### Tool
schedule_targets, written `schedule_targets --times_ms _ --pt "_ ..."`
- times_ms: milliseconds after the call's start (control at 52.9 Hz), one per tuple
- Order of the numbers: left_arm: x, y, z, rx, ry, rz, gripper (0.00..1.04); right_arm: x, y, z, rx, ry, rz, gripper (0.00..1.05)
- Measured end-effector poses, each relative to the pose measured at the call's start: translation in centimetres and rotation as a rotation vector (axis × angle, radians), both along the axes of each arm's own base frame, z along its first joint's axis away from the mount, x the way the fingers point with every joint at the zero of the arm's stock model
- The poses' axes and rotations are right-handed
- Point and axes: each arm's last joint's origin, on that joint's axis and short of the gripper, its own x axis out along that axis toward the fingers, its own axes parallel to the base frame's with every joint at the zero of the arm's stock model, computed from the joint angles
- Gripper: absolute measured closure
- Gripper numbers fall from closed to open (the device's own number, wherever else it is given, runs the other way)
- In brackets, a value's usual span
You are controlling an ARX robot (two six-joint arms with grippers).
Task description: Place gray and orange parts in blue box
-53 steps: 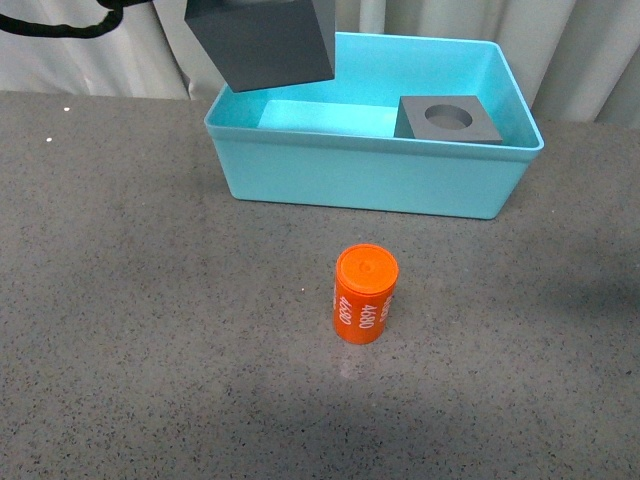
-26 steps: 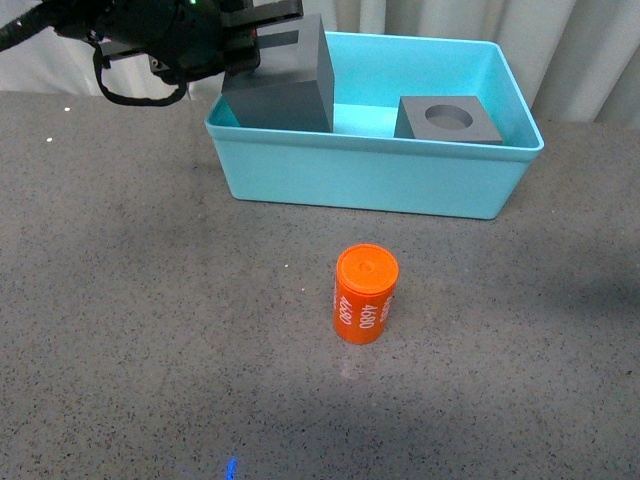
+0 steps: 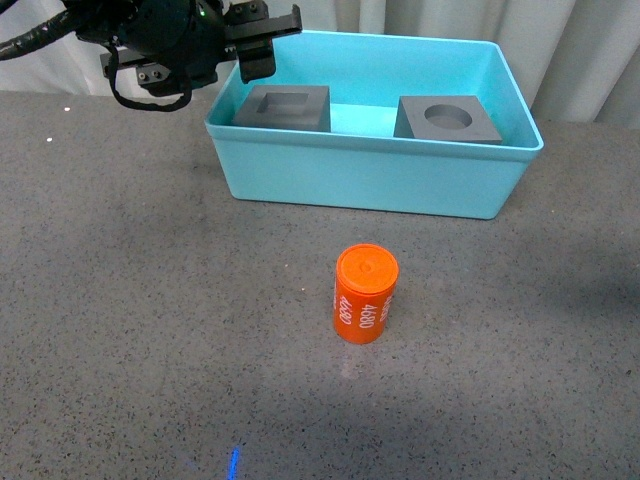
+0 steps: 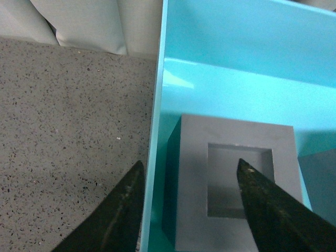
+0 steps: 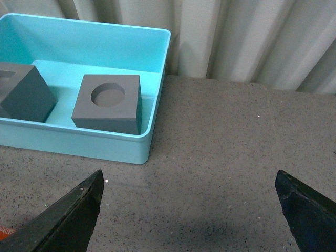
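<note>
The turquoise blue box (image 3: 370, 180) stands at the back of the table. Inside it sit the gray cube with a square recess (image 3: 284, 108) on the left and the gray cube with a round recess (image 3: 448, 119) on the right. The orange cylinder (image 3: 364, 293) with white digits stands upright on the table in front of the box. My left gripper (image 3: 255, 40) is open above the box's left end; in the left wrist view (image 4: 189, 170) its jaws straddle the box's left wall and the square-recess cube (image 4: 236, 184). My right gripper (image 5: 190, 181) is open over bare table beside the box (image 5: 79, 144).
The table is a gray speckled surface (image 3: 150, 330). Pale curtains (image 3: 580, 50) hang behind the box. In the right wrist view the round-recess cube (image 5: 107, 102) sits near the box's right wall, and an orange edge shows at the lower left corner.
The left gripper lowered the square-recess cube into the box's left end and let go of it. The cube now rests inside and the gripper is open above it.
</note>
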Motion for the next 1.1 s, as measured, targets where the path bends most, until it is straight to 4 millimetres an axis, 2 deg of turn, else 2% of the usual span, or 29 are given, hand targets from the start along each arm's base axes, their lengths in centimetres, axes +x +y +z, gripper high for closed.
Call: schedule_targets --times_ms 170,302,397,473,624,718,813,964,1096 --pt "-1.7 0.6 2.4 -0.043 -0.091 0.027 0.25 0.0 0.0 0.0 0.0 0.0 0.0 0.1" --pt "-4.9 1.4 5.6 -0.047 -0.261 0.03 0.05 0.0 0.0 0.0 0.0 0.0 0.0 0.1" --pt "-7.9 2.5 7.5 -0.07 -0.335 0.043 0.07 0.0 0.0 0.0 0.0 0.0 0.0 0.1" --pt "-10.4 3.4 8.2 -0.073 -0.358 0.047 0.07 0.0 0.0 0.0 0.0 0.0 0.0 0.1" --pt "-15.8 5.4 7.5 -0.064 -0.381 0.067 0.07 0.0 0.0 0.0 0.0 0.0 -0.001 0.1" --pt "-20.7 7.5 6.1 -0.071 -0.364 0.108 0.07 0.0 0.0 0.0 0.0 0.0 0.0 0.1" --pt "-24.4 9.4 5.3 -0.04 -0.403 0.141 0.07 0.0 0.0 0.0 0.0 0.0 0.0 0.1" --pt "-27.9 11.4 3.7 -0.027 -0.355 0.212 0.07 0.0 0.0 0.0 0.0 0.0 0.0 0.1" --pt "-30.4 12.0 2.9 -0.033 -0.338 0.239 0.07 0.0 0.0 0.0 0.0 0.0 -0.001 0.1"
